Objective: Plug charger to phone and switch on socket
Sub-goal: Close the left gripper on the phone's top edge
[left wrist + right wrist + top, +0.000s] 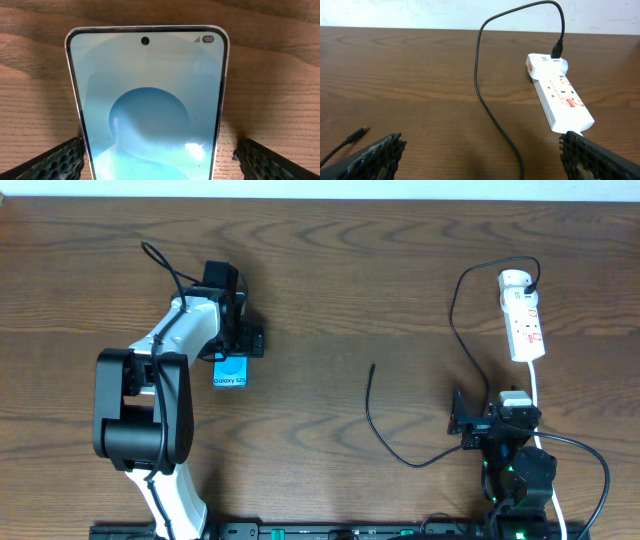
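The phone (231, 372) lies flat on the wooden table, teal-blue screen up; it fills the left wrist view (147, 100). My left gripper (233, 352) is open and straddles the phone, one finger on each long side (155, 160). The white socket strip (524, 315) lies at the far right, also in the right wrist view (560, 97). The charger's black plug (533, 280) sits in the strip's far end. Its thin cable (462, 345) loops down to a free connector tip (372, 366), seen at the left of the right wrist view (357, 134). My right gripper (458, 420) is open and empty (480, 160), with the cable between its fingers' line.
The strip's thick white cord (538, 395) runs toward the near edge past the right arm. The right arm's own black cable (600, 470) loops at the lower right. The table's far edge (400, 200) meets a white wall.
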`<state>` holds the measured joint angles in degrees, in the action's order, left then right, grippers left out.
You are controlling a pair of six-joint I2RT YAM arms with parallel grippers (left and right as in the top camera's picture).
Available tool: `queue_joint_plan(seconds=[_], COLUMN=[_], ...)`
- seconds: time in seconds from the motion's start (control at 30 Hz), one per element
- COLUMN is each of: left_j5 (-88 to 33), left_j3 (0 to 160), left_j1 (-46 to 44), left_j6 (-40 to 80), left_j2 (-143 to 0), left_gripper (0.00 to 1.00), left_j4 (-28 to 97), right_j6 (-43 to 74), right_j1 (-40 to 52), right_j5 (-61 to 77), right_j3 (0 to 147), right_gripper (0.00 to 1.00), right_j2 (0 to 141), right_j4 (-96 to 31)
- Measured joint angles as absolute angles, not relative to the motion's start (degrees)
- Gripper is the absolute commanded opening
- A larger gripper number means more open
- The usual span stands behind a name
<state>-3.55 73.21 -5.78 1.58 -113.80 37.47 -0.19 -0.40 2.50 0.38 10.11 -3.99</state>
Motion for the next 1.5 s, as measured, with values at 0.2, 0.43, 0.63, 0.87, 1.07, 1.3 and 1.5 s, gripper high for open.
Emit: queue_joint_plan(seconds=[0.2,0.43,0.63,0.87,1.07,1.3,1.5], left_j5=[-3.55,-3.55,-3.57,-3.68,-3.73,-3.73,-3.84], left_j3=[73.21,73.21,73.21,73.21,73.21,73.21,73.21], left_j1=[-5.78,-5.78,-5.78,-5.78,-5.78,-5.78,-5.78], left_j6=[1.58,1.58,1.50,1.48,1.48,1.45,1.45], left_j2=[-113.80,-113.80,-113.80,-113.80,-113.80,-113.80,-113.80], left_gripper=[0.98,0.99,0.99,0.99,0.99,0.86,0.70], left_j4=[37.47,37.50,37.63,38.54,39.16,39.38,39.81], right_j6=[-0.19,-0.19,-0.19,-0.19,-0.19,-0.19,-0.19], right_j1=[-0.40,-0.40,-0.40,-0.40,-0.40,-0.40,-0.40], right_j5=[2.50,2.50,2.50,2.50,2.50,2.50,2.52], right_j3=[0.38,0.38,0.38,0.38,0.38,0.38,0.38], right_gripper=[0.99,0.99,0.99,0.99,0.99,0.99,0.99], right_j2=[10.11,10.11,10.11,10.09,10.11,10.11,10.11], right_j4=[-4.01,-4.01,-3.99,-4.01,-4.01,-4.01,-4.01])
